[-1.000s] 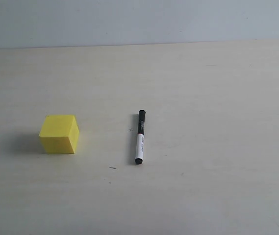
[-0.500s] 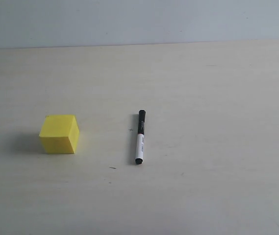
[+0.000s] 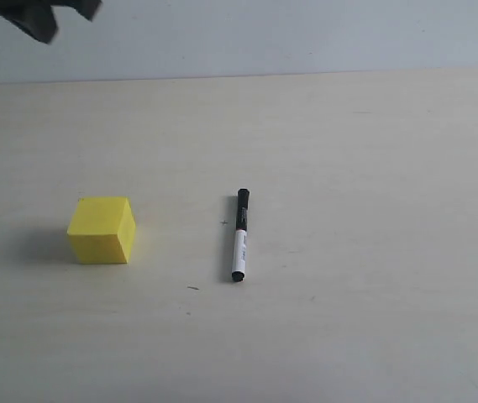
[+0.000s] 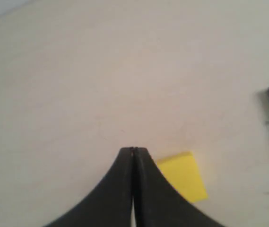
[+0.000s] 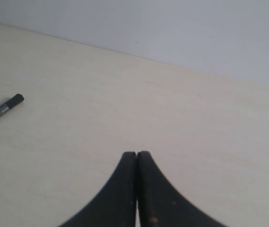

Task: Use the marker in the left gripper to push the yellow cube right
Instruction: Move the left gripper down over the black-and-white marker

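our left gripper has its jaws pressed together with nothing between them, and our right gripper is the same: tips meeting, empty. the marker lies flat on the pale table, held by neither gripper. the yellow cube sits to the marker's left with a clear gap between them — the left gripper shows only as a dark shape at the exterior view's top left corner.
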You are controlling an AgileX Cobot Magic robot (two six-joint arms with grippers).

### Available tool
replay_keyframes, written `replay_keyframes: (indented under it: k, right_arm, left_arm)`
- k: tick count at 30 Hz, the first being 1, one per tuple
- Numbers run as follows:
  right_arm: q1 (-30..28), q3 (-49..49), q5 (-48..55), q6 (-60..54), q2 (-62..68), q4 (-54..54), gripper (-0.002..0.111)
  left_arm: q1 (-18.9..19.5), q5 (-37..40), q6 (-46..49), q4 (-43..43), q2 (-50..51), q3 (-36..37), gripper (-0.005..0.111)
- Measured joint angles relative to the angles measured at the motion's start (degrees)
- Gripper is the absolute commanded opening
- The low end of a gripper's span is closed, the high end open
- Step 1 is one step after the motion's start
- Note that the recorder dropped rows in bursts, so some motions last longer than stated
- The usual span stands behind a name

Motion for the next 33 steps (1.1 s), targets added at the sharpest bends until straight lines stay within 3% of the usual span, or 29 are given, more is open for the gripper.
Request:
replay_keyframes:
  k: [5, 12, 14, 22, 27, 33]
  right_arm:
    - [0.0, 0.0, 0.0, 0.0, 0.0, 0.0, 0.000]
    - [0.0, 0.0, 0.0, 0.0, 0.0, 0.0, 0.000]
    - [0.0, 0.0, 0.0, 0.0, 0.0, 0.0, 0.000]
    - [0.0, 0.0, 0.0, 0.0, 0.0, 0.0, 0.000]
    - [0.0, 0.0, 0.0, 0.0, 0.0, 0.0, 0.000]
    - [0.0, 0.0, 0.0, 0.0, 0.0, 0.0, 0.000]
  left_arm:
    - [-8.6, 2.1, -0.2, -1.0, 9.0, -3.5, 0.007]
    - [-15.9, 2.3, -2.5, -2.0, 21.0, -8.0, 0.045]
    - [-17.0, 2.5, -4.2, -2.3, 23.4, -8.9, 0.049]
    - [-18.1, 2.6, -5.5, -3.1, 28.3, -9.0, 0.047]
    - [-18.1, -0.5, -6.1, -10.3, 28.3, -9.2, 0.047]
    - [-18.2, -2.2, -9.1, -12.3, 28.3, -8.7, 0.047]
